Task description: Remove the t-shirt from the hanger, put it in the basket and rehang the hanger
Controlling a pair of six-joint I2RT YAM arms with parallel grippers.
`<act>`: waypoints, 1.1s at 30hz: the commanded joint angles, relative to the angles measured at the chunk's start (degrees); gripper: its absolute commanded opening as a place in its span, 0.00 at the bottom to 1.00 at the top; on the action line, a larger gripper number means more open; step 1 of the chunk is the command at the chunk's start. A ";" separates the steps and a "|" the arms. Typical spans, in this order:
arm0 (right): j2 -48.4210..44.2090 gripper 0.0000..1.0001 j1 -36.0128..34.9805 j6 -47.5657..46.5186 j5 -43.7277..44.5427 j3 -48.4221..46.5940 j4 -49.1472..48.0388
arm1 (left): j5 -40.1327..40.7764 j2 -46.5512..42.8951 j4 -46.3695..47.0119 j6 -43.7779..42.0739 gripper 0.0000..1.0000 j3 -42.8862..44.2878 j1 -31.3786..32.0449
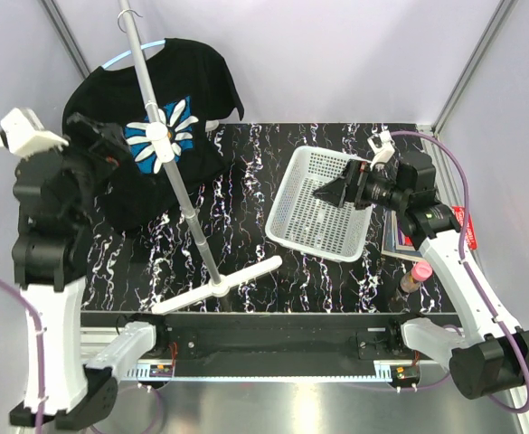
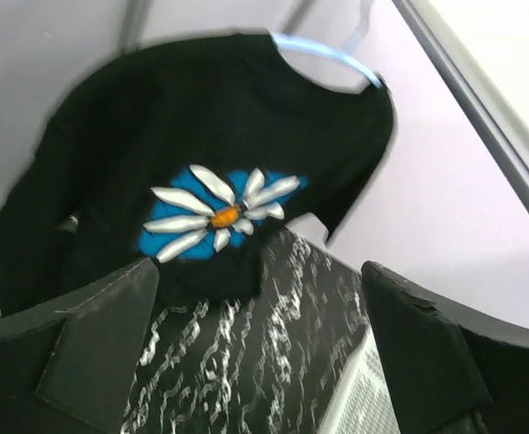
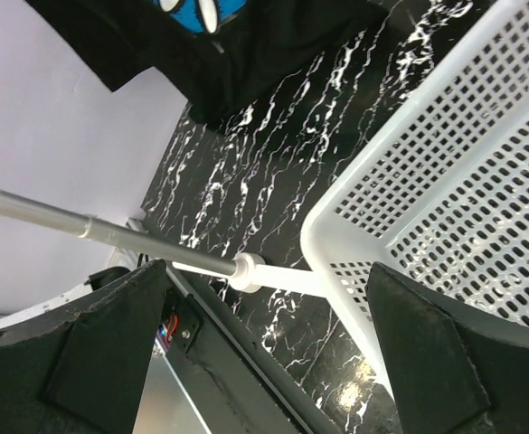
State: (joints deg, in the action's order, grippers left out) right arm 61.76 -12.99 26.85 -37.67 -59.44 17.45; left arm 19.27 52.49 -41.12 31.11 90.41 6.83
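The black t-shirt with a white daisy on a blue patch hangs on the light-blue hanger at the back left, its hem reaching the table. In the left wrist view the t-shirt fills the upper frame, with the hanger showing at its collar. My left gripper is open and empty, just left of the shirt and short of it in the left wrist view. My right gripper is open and empty above the white basket; it also shows in the right wrist view.
A white-and-grey pole stand leans from the top down to its cross base; the hanger hangs from it. The pole and basket show in the right wrist view. A book and a pink-capped bottle lie at the right.
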 commanded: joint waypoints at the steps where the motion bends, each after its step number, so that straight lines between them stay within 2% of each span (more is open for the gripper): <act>1: -0.85 1.00 -1.85 1.10 -2.67 -1.12 -2.95 | -10.11 4.81 5.24 0.35 0.99 1.35 -6.74; 6: -0.58 1.00 -5.19 1.36 -3.11 -1.64 -2.86 | -13.63 9.99 10.88 4.64 0.99 1.87 -14.10; 8: -0.67 1.00 -6.25 1.36 -3.20 -1.30 -2.86 | -17.93 11.92 13.95 5.97 0.99 2.75 -16.66; 10: -1.11 1.00 -7.83 1.36 -3.20 -0.68 -2.86 | -22.22 14.56 17.11 11.05 0.95 2.93 -20.27; 12: -1.37 1.00 -8.53 1.19 -2.85 0.11 -2.78 | -27.15 17.54 20.36 18.58 0.81 2.32 -23.42; 14: -1.46 1.00 -9.59 0.84 -2.41 0.29 -2.25 | -33.83 18.87 27.56 24.84 0.81 0.39 -24.14; 15: -1.38 1.00 -10.03 0.75 -1.97 0.20 -1.90 | -35.94 19.23 31.50 32.18 0.81 -1.19 -24.14; 16: -1.46 1.00 -10.47 0.57 -1.79 0.11 -1.72 | -39.01 19.66 40.42 35.82 0.79 -4.94 -24.23; 17: -1.46 1.00 -10.73 0.40 -1.71 0.03 -1.55 | -39.74 20.02 43.73 38.99 0.77 -6.03 -23.97; 18: -1.55 0.99 -10.82 0.31 -1.44 -0.06 -1.46 | -39.66 20.11 45.50 42.50 0.77 -6.56 -23.45; 25: -2.43 1.00 -11.88 -0.40 -0.12 -0.24 -0.31 | -27.55 18.61 47.89 47.80 0.78 -7.27 -20.02; 27: -2.52 1.00 -12.05 -0.31 0.14 -0.15 -0.40 | -25.17 19.75 47.98 49.82 0.76 -5.69 -17.92; 33: -3.83 1.00 -12.06 0.04 1.02 -0.24 -0.05 | -10.85 22.48 44.03 55.62 0.62 -4.10 -10.89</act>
State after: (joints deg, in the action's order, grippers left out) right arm 60.12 -24.51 27.27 -38.04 -59.31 17.63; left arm -2.44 73.69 1.72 80.71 83.88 -7.81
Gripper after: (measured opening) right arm 0.994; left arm 0.653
